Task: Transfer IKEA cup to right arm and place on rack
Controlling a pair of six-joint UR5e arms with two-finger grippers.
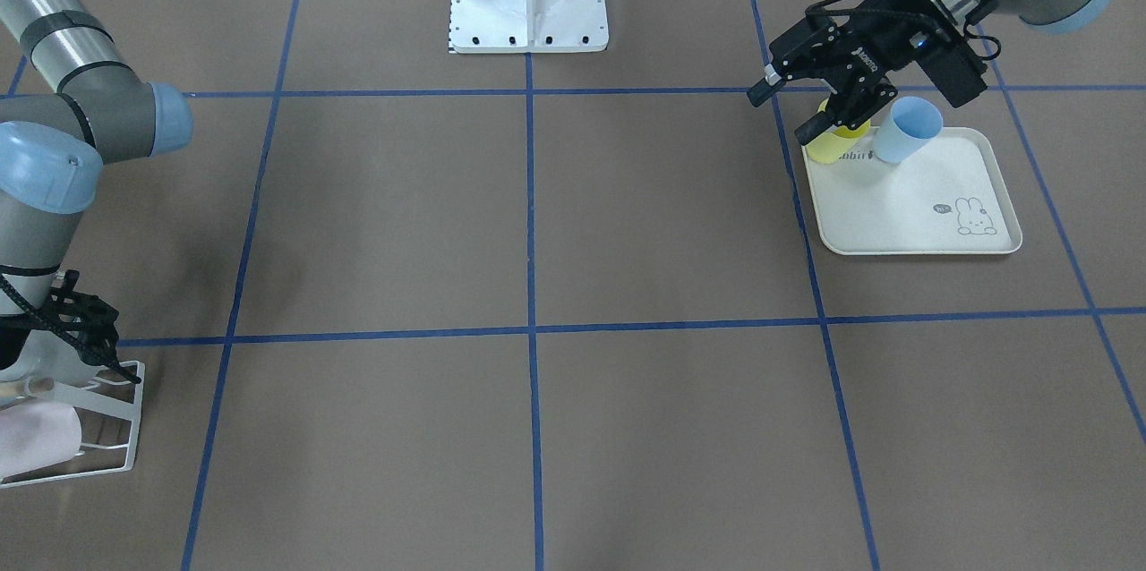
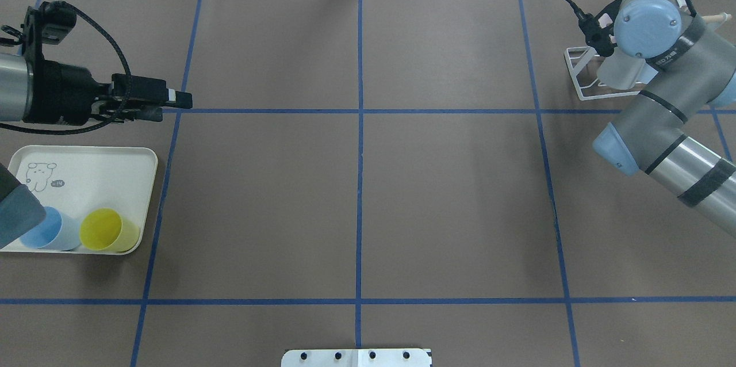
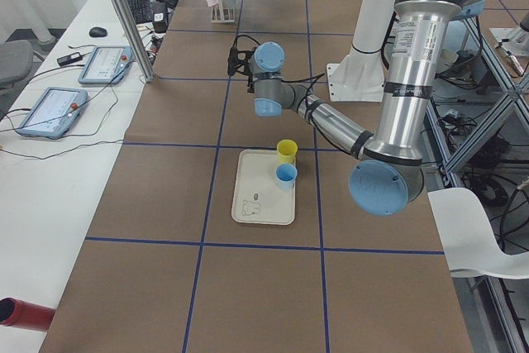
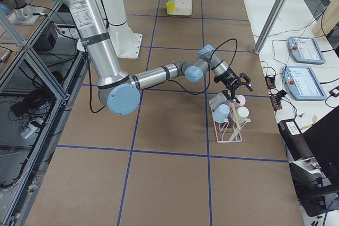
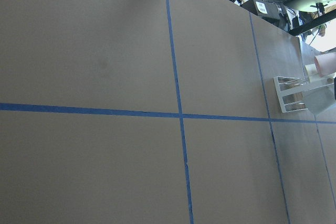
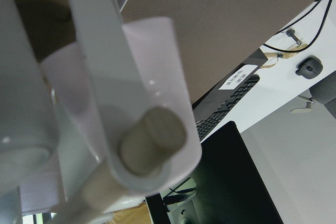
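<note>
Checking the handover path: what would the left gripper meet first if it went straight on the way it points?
The way looks free: the left gripper points over bare table. Far along stand the rack and right arm; which it would meet is unclear.

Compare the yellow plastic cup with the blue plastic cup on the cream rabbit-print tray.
Colour: the yellow plastic cup is bright yellow, while the blue plastic cup is pale blue.
Place: the yellow cup stands in the corner of the cream rabbit-print tray nearest the table's middle, and the blue cup stands about midway along that same edge.
Shared: both stand upright with mouths up, have the same tapered shape and look alike in size. They stand side by side along the tray's robot-side edge.
</note>
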